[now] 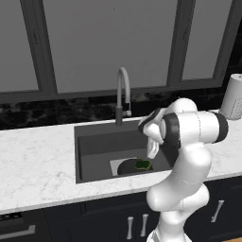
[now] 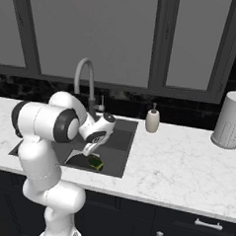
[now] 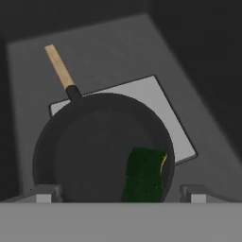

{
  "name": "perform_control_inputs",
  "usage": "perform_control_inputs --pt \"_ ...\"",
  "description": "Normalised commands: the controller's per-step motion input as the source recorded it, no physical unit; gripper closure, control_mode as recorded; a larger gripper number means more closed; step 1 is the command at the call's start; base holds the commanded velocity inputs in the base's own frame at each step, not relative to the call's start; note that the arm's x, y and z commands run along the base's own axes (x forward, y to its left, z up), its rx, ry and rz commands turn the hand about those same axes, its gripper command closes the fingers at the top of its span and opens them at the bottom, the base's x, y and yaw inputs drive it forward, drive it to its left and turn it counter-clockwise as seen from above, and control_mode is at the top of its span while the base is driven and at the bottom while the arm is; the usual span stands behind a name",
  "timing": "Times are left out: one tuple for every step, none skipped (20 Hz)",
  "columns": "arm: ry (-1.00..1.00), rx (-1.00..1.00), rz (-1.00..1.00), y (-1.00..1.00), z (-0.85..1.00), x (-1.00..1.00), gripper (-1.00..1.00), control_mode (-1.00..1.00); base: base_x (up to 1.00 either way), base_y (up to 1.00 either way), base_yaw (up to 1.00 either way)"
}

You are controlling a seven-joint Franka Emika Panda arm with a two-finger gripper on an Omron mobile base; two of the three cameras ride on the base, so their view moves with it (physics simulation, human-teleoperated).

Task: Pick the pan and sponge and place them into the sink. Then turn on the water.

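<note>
The black pan (image 3: 90, 151) lies on the floor of the dark grey sink (image 1: 94, 146), and its wooden handle (image 3: 59, 66) points away from my hand. Inside the pan, by its rim, rests the green sponge (image 3: 144, 175), its yellowish side showing along one edge. My gripper (image 3: 120, 194) hangs just above them, open, fingertips (image 3: 45, 194) wide apart and nothing between. From the base views the gripper (image 1: 152, 150) points down into the basin over the sponge (image 1: 143, 164) and pan (image 1: 127, 167). The arched grey faucet (image 1: 124, 92) stands behind the sink; no water runs.
A beige soap dispenser (image 2: 152, 119) stands on the white marble counter (image 2: 176, 163) right of the sink (image 2: 121, 140). A paper towel roll (image 2: 231, 119) sits at the far right. Dark window frames rise behind the faucet (image 2: 85, 73). Cabinet drawers run below the counter.
</note>
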Motion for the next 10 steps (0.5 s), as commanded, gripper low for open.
perform_control_inputs --pt "-0.03 0.00 0.00 0.03 1.00 -0.32 -1.00 -1.00 0.00 0.00 0.00" --pt "-0.01 0.00 0.00 0.00 1.00 -0.33 -1.00 -1.00 0.00 0.00 0.00" --pt "-0.02 0.00 0.00 0.00 1.00 -0.29 -1.00 -1.00 0.00 0.00 0.00" --pt "-0.02 0.00 0.00 0.00 1.00 -0.24 -1.00 -1.00 0.00 0.00 0.00" --pt "-0.02 0.00 0.00 0.00 1.00 -0.25 -1.00 -1.00 0.00 0.00 0.00" --pt "-0.02 0.01 0.00 0.00 1.00 -0.28 -1.00 -1.00 0.00 0.00 0.00" --pt "-0.02 0.02 0.00 0.00 1.00 -0.26 -1.00 -1.00 0.00 0.00 0.00" --pt "-0.02 0.02 0.00 0.00 1.00 -0.28 -1.00 -1.00 0.00 0.00 0.00" --pt "-0.02 0.04 0.00 0.00 1.00 -0.31 -1.00 -1.00 0.00 0.00 0.00" --pt "-0.03 0.04 0.00 0.00 1.00 -0.31 -1.00 -1.00 0.00 0.00 0.00"
